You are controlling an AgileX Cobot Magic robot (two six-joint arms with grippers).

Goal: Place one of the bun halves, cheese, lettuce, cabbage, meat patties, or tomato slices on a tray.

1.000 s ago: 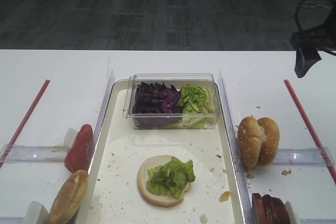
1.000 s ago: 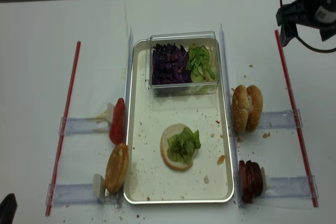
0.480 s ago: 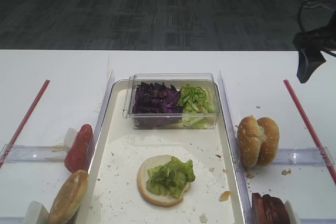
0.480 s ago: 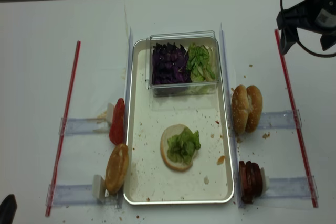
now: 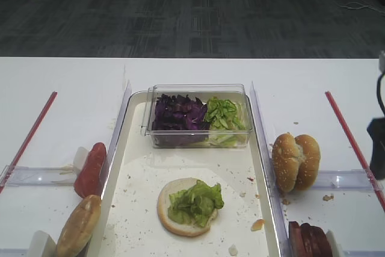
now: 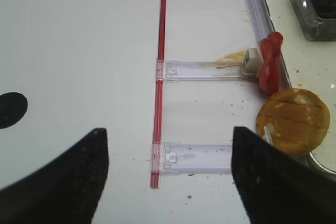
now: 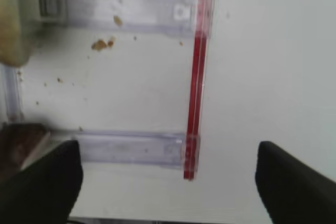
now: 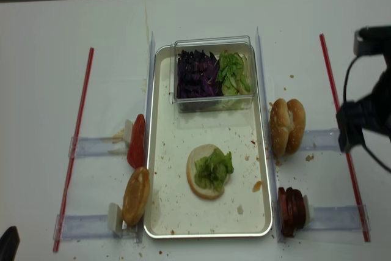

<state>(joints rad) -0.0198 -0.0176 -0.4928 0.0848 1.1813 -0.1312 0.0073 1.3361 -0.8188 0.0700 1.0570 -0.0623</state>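
Lettuce [image 8: 213, 168] lay heaped on a bun half [image 8: 201, 183] near the middle of the white tray [image 8: 160, 212], whose floor was speckled with crumbs. At the tray's far end stood a clear plastic box [image 8: 213, 73] with purple cabbage [image 8: 196, 74] on its left side and more green leaves beside it. Off the tray's left rim, tomato slices [image 8: 137, 141] and another bun [image 8: 135, 195] stood on edge against clear plastic holders [image 6: 197, 70]; off the right rim stood a pair of seeded buns [image 8: 287, 126] and, nearer, the meat patties [image 8: 291, 211]. Red strips [image 8: 74, 145] marked each side of the white desk [image 8: 43, 77], with dark carpet beyond. The right hand [image 7: 168, 177] hung over the right red strip beside the buns, fingers spread wide and holding nothing. The left hand [image 6: 168, 174] hovered high at the near left, likewise wide open and empty.
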